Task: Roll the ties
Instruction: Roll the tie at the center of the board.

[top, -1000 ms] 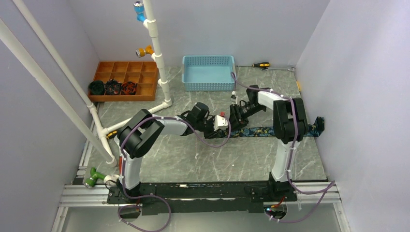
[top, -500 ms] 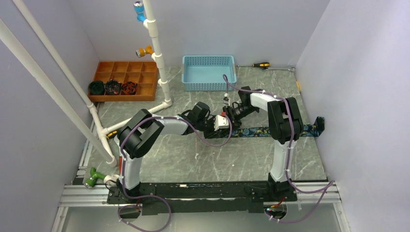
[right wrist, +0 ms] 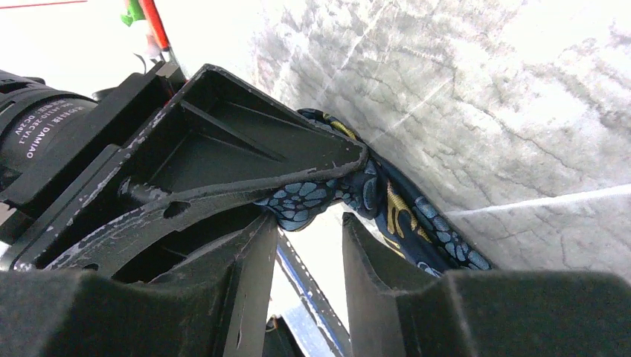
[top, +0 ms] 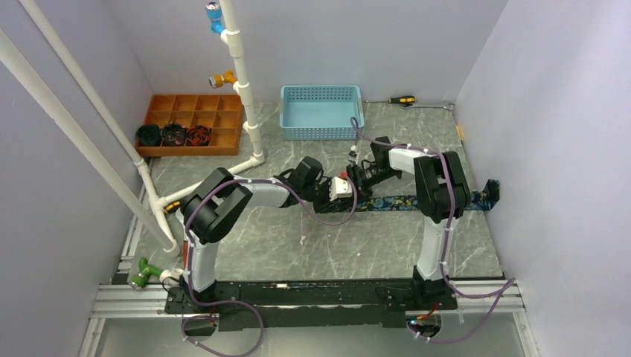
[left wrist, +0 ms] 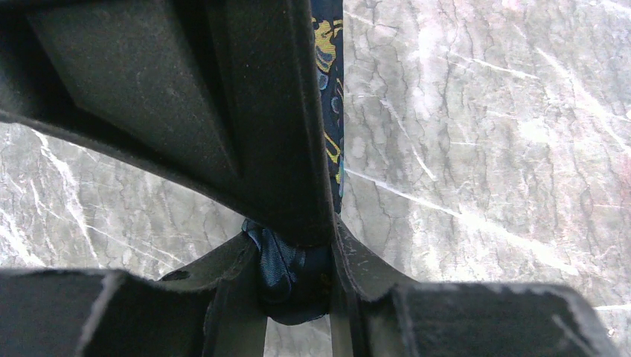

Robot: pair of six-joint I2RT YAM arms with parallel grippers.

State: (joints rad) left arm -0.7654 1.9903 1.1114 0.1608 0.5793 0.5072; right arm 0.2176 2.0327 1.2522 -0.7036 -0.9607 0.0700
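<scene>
A navy paisley tie (top: 420, 200) lies flat across the right half of the table, its far end at the right wall. My left gripper (top: 340, 190) is shut on the tie's near end, which shows as a bunched navy fold (left wrist: 286, 271) between its jaws, with the strip (left wrist: 328, 74) running away over the marble. My right gripper (top: 358, 178) sits right against the left one. Its jaws stand apart (right wrist: 309, 223), and the patterned tie fabric (right wrist: 316, 199) rests at their tips, not clamped. The left gripper's finger (right wrist: 245, 152) fills the space beside them.
A blue basket (top: 321, 111) stands at the back centre. A wooden divided tray (top: 195, 111) at the back left holds three dark rolls (top: 173, 134). White pipes (top: 244, 89) cross the left side. A screwdriver (top: 402, 100) lies by the back wall.
My right gripper has shifted slightly left beside the left gripper. The left gripper still holds the tie end in the same place.
</scene>
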